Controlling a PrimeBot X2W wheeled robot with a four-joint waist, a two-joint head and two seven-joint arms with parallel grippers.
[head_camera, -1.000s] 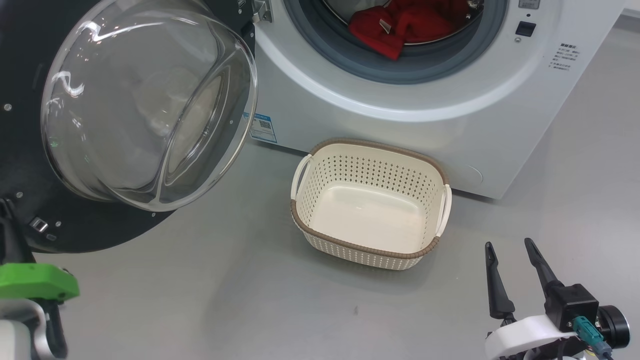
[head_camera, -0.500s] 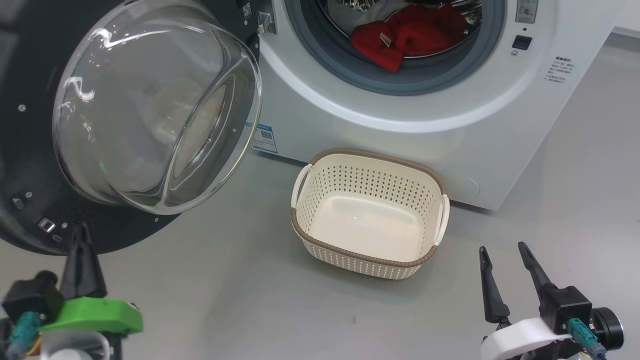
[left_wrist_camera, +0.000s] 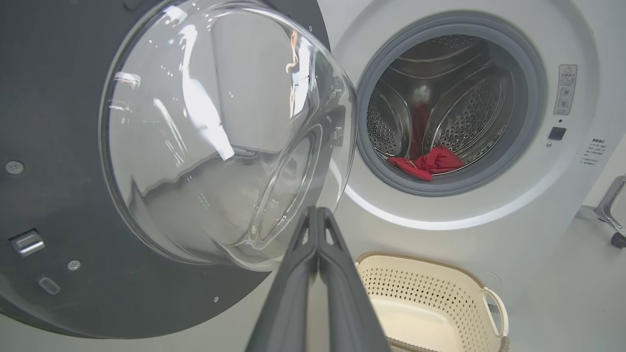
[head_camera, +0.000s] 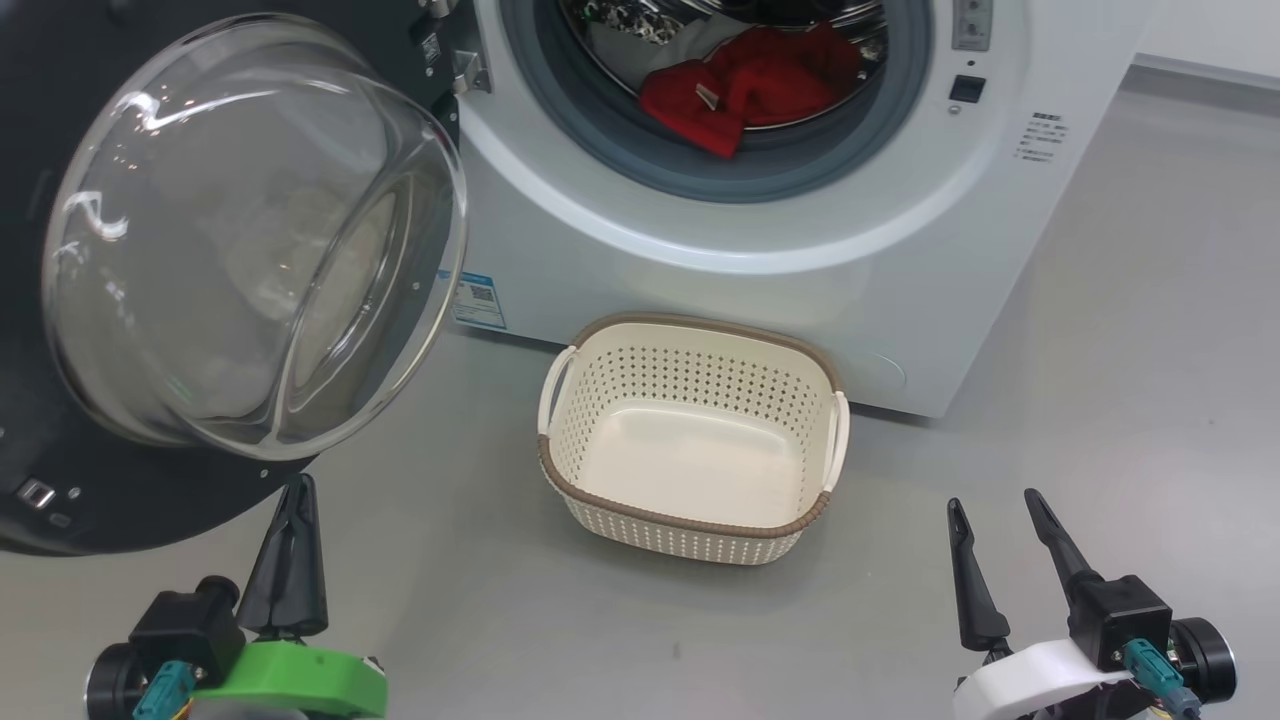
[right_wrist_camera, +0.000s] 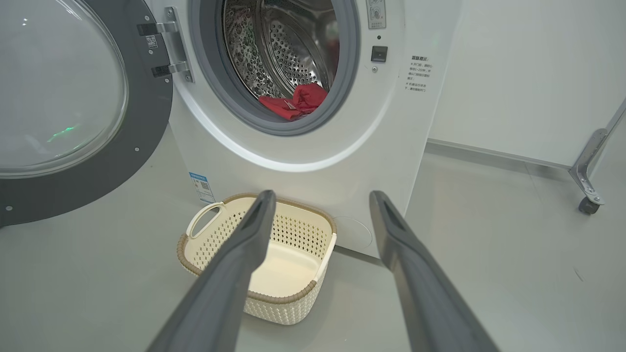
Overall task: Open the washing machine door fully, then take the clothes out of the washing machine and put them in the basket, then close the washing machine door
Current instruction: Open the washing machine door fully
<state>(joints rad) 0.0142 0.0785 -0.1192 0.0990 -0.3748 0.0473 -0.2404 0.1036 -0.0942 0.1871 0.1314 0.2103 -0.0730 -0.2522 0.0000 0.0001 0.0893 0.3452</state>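
Head view, washing machine door [head_camera: 250, 250] swung wide, bare floor [head_camera: 450, 610] beside basket [head_camera: 680, 541]

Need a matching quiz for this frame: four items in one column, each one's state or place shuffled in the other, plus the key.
Column A
1. washing machine door
2. clothes
3. basket
4. left gripper

Column B
a. empty
b. swung open
c. shut, holding nothing
d. inside the washing machine

Pairs: 1-b, 2-d, 3-a, 4-c
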